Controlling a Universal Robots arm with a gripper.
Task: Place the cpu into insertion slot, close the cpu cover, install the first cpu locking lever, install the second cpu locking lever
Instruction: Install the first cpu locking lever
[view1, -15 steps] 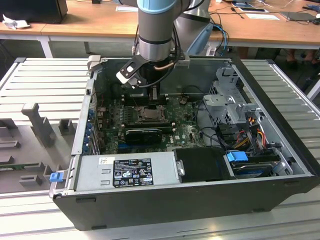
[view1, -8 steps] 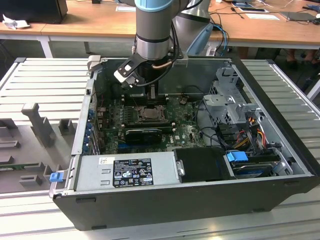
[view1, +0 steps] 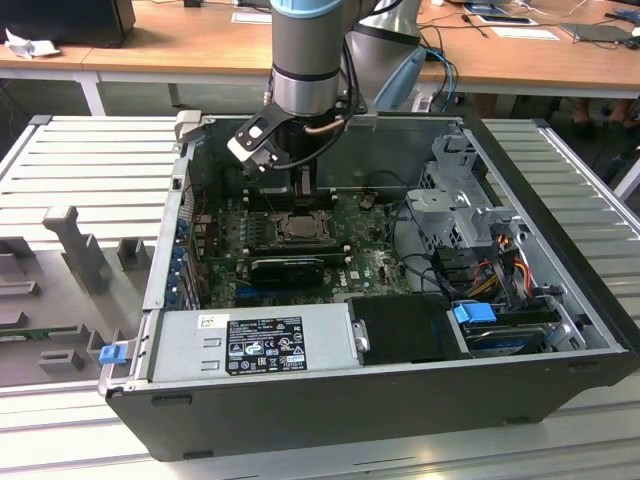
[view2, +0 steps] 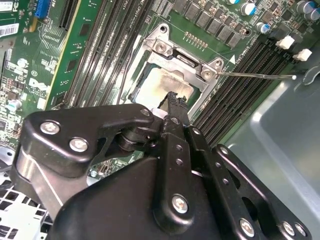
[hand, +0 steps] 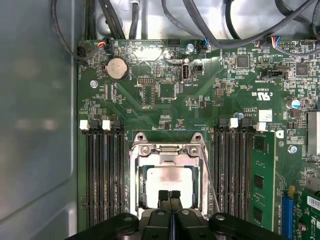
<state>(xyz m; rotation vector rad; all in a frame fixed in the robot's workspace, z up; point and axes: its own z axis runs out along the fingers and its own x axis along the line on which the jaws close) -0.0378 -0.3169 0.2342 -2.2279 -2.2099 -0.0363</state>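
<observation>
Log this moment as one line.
end effector shut | over pale silver square cpu | framed by thin metal cpu cover

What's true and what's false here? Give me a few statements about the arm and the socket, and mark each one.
1. The cpu lies in the insertion slot. True.
2. The gripper is wide open. False: its fingers are shut together, over the cpu.
3. The cpu cover is down around the cpu. True.
4. The computer case is closed. False: its side is open and the motherboard shows.
</observation>
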